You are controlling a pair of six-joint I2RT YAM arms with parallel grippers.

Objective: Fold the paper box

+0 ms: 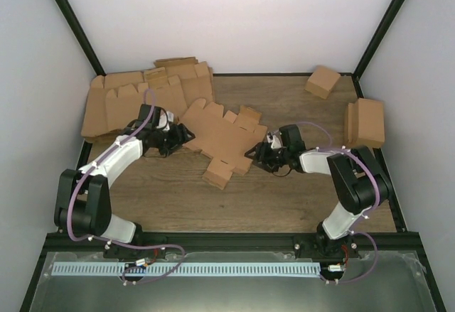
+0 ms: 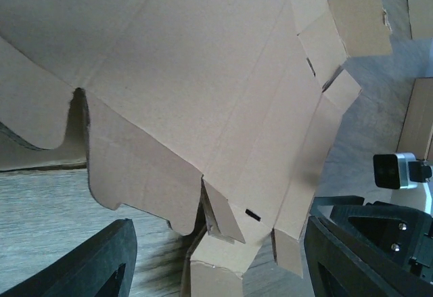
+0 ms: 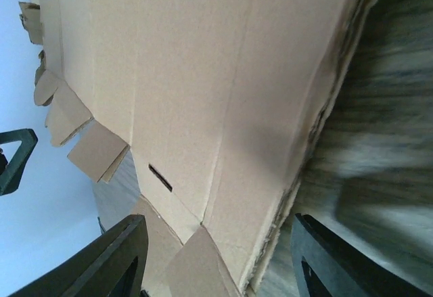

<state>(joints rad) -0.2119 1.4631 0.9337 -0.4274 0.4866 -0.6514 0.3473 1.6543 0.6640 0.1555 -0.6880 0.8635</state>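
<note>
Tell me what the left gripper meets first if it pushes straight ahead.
Most likely the paper box: its sheet lies just ahead of the open left gripper, though depth is unclear.

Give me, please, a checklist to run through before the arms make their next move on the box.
1. Box lies between both grippers: ok.
2. Left gripper open at the box's left edge: ok.
3. Right gripper open at its right edge: ok.
4. Box held by a gripper: not ok; neither has closed on it.
5. Near flap raised: not ok; it lies folded out.
6. Box free of the pile of blanks: cannot tell; its far left corner reaches the pile.
</note>
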